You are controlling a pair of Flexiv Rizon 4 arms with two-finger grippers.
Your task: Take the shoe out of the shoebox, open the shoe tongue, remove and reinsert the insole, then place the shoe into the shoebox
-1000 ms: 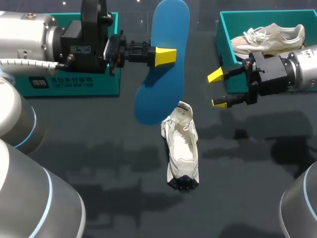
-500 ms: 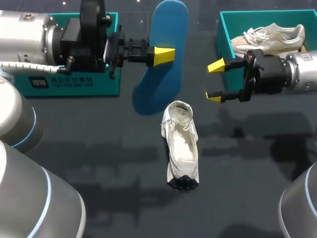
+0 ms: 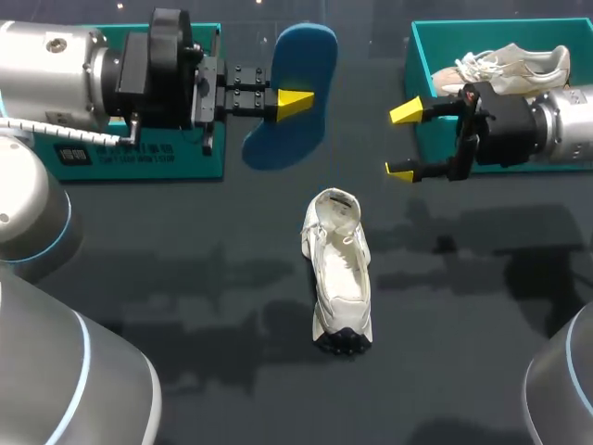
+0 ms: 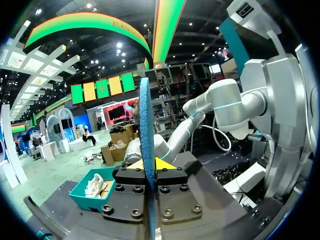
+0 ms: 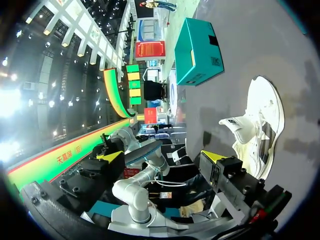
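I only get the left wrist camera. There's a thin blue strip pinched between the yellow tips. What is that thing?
Observer: The head view shows it flat: a blue insole, held up by the left gripper.
Operator: Is there a shoe out anywhere?
Observer: Yes, a white shoe lies on the table, untouched.
Operator: And the other arm?
Observer: The right gripper is open and empty, beside the teal shoebox.

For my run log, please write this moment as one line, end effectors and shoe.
left end effector: shut on blue insole, held up | right end effector: open, empty | white shoe: on table, apart from both
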